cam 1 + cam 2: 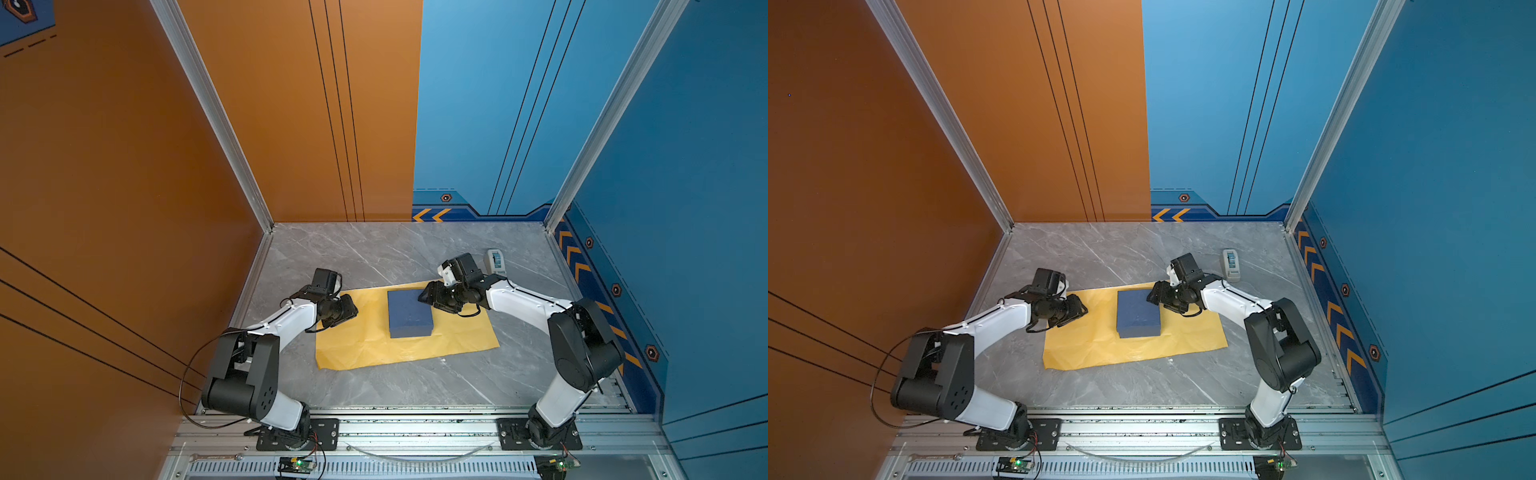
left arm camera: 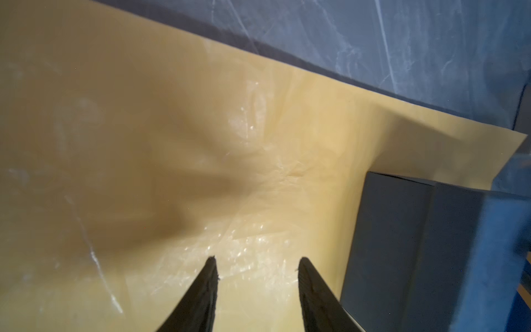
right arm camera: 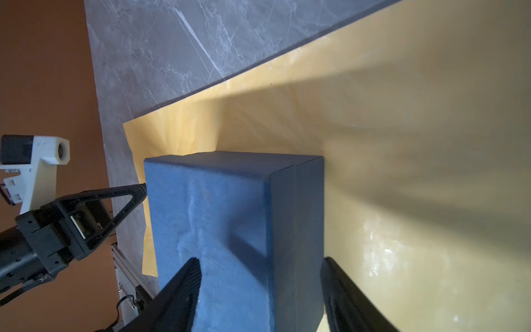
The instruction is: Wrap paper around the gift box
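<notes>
The pale yellow paper (image 1: pixel 365 340) (image 1: pixel 1084 345) lies spread on the grey marble table. On it, near the middle, the navy gift box (image 1: pixel 409 313) (image 1: pixel 1138 313) rests flat. My right gripper (image 1: pixel 420 297) (image 1: pixel 1149 296) is at the box's far right corner. In the right wrist view it (image 3: pixel 261 258) is open, with one finger over the top face of the box (image 3: pixel 224 215) and the other beside its side wall, above the paper (image 3: pixel 402 143). My left gripper (image 1: pixel 353 309) (image 1: pixel 1084 309) (image 2: pixel 257 258) hovers open over the paper (image 2: pixel 258 129), left of the box (image 2: pixel 402 244), holding nothing.
A small white-grey tape dispenser (image 1: pixel 495 262) (image 1: pixel 1230 264) stands at the back right of the table. Orange and blue walls close the table on three sides. A wrench (image 1: pixel 216 457) lies on the front rail, left of the arm bases.
</notes>
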Robot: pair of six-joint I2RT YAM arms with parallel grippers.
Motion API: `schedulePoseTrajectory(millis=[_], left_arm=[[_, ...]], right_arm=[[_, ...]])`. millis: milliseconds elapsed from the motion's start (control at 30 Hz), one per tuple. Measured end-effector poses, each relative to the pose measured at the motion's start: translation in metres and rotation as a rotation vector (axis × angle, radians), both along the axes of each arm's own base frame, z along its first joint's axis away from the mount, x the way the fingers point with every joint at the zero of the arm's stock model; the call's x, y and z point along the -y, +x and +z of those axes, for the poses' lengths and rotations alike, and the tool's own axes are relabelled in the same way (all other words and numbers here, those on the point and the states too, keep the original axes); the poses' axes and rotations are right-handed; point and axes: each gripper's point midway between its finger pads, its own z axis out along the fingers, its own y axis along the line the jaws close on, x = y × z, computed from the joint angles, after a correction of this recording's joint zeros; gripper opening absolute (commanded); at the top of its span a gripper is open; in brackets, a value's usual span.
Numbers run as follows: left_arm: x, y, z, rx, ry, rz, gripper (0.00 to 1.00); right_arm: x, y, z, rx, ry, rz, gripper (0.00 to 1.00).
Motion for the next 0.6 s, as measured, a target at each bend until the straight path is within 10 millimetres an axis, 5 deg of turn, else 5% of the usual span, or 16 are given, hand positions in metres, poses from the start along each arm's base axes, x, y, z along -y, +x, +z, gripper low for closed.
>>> schedulePoseTrajectory(millis=[600], left_arm=[[-0.011,-0.006,-0.021,-0.049,0.046,0.017,0.45]], right_arm=[[-0.013,-0.001,-0.009,-0.022,0.035,0.075,0.56]])
